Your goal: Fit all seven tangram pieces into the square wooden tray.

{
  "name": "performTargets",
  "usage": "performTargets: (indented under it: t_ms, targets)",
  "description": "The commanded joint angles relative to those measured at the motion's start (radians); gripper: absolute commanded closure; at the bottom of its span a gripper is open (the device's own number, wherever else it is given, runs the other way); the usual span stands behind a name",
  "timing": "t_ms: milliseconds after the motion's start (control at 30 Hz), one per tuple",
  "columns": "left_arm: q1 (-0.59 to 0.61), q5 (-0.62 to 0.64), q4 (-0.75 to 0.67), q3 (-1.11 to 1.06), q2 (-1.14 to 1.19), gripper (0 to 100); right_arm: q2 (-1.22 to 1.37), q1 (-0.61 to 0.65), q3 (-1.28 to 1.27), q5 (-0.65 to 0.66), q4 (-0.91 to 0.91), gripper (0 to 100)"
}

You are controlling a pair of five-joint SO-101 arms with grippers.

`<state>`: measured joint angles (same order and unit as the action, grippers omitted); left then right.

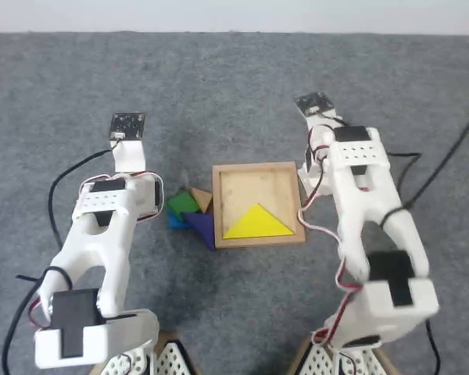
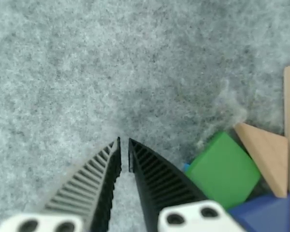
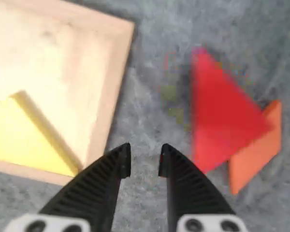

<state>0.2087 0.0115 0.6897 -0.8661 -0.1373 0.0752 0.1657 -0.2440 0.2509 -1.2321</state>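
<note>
One of the seven pieces, the yellow triangle [image 1: 258, 223], is being carried inside the square wooden tray [image 1: 255, 169]. Its long edge is being set against the rim at six o'clock and its apex is being pointed towards twelve, while the rest of the tray floor is being shown bare. Four more pieces are being shown in a tight cluster on the grey carpet [image 1: 234, 94], just beside the tray at nine o'clock. They are a green square [image 1: 181, 203], a tan triangle [image 1: 202, 198] nearest the tray wall, a blue piece [image 1: 175, 221] and a violet piece [image 1: 202, 227]. Two others, a red triangle [image 3: 222, 121] and an orange piece [image 3: 258, 145] touching or overlapping it, are being seen near the outside of the tray's rim. They are judged to be lying at the three o'clock side, under the right arm [image 1: 367, 211]. The left gripper [image 2: 124, 141] is being held over bare carpet near the green square, its jaws drawn almost together with nothing between them. The right gripper [image 3: 143, 147] is being held above the strip of carpet between the tray's outer wall and the red triangle, its jaws parted a little and grasping nothing. The task is judged to be barely begun: one piece is being counted as placed, and six are being counted as waiting outside the tray.
</note>
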Motion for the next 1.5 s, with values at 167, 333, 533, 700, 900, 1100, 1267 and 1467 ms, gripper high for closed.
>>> performTargets:
  t_ms: [167, 333, 533, 700, 900, 1100, 1267, 1467]
  targets:
    - [0.0, -0.008, -0.017, 0.01, -0.005, 97, -0.165, 0.068, 0.018, -0.006, -0.054, 91.4]
    - [0.0, -0.008, -0.017, 0.008, -0.005, 97, -0.122, -0.053, 0.034, 0.158, -0.041, 79.3]
    - [0.0, -0.008, -0.017, 0.012, -0.005, 97, 0.056, -0.099, 0.071, 0.267, 0.09, 67.3]
    - [0.0, -0.008, -0.017, 0.01, -0.005, 97, 0.243, -0.116, 0.201, 0.275, 0.101, 68.0]
    - [0.0, -0.008, -0.017, 0.013, -0.005, 97, 0.427, -0.133, 0.342, 0.292, 0.016, 68.0]
    - [0.0, -0.008, -0.018, 0.013, -0.005, 97, 0.492, -0.087, 0.373, 0.285, -0.064, 68.1]
    - [0.0, -0.008, -0.018, 0.015, -0.005, 97, 0.489, -0.007, 0.351, 0.227, -0.079, 68.1]
    - [0.0, -0.008, -0.018, 0.015, -0.005, 97, 0.489, 0.021, 0.347, 0.147, -0.085, 68.1]
